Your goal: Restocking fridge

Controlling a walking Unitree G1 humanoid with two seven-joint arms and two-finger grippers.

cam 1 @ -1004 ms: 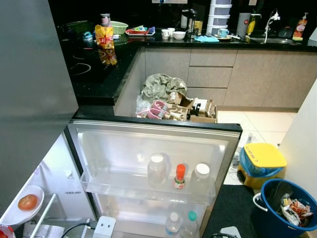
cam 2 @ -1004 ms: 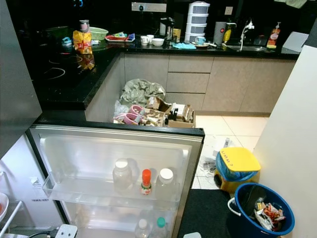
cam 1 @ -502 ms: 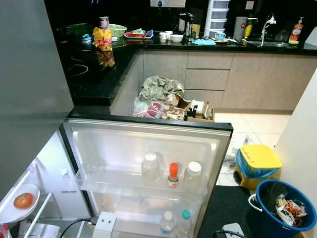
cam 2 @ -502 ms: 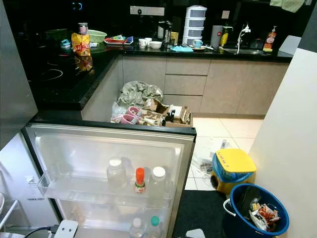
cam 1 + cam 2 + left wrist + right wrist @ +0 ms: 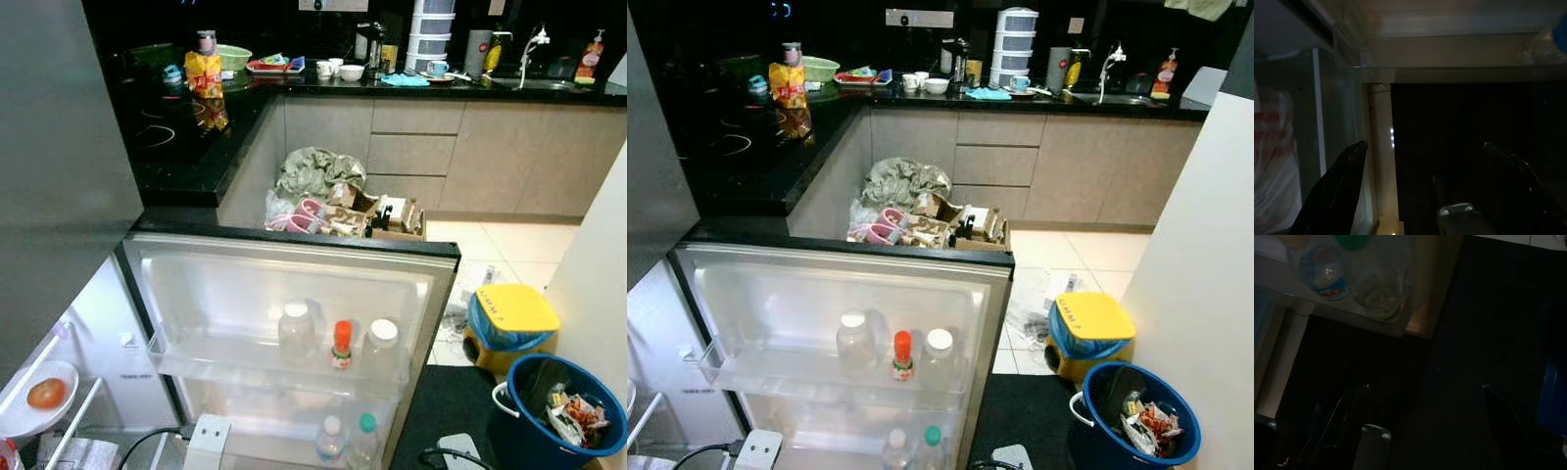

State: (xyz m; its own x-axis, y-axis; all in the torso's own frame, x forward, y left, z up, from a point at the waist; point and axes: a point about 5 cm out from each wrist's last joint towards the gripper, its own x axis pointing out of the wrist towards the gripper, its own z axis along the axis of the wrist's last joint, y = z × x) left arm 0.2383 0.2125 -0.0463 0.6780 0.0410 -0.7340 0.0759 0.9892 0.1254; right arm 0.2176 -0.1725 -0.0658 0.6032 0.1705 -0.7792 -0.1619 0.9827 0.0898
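Fridge door [image 5: 284, 284] swung wide open fills the lower middle of the head views, and that is about as far as the restocking appears to have got. Its upper door shelf [image 5: 265, 367], at lower centre of the frame, holds two clear white-capped jars [image 5: 297, 331] with a small orange-capped bottle [image 5: 341, 345] between them, and the rack below shows two water bottles [image 5: 345, 441], one with a green cap. At the lower left edge, inside the fridge, a tomato [image 5: 46, 394] sits in a white bowl [image 5: 20, 423]. Likely stock waits well apart from the fridge: a yellow snack bag [image 5: 205, 70] on the black worktop [image 5: 186, 157] at upper left. A box of packaging and odds and ends sits on the floor at centre frame. A blue bucket of rubbish [image 5: 563, 411] sits at lower right. Both arms hang low and carry nothing; the left tool [image 5: 1425, 191] has its fingers spread wide beside the fridge's clear drawer, and the right tool [image 5: 1425, 426] is likewise spread wide under the bottle rack. By my judgement the task is at an early stage: door open, goods not yet fetched, and most door space unfilled.
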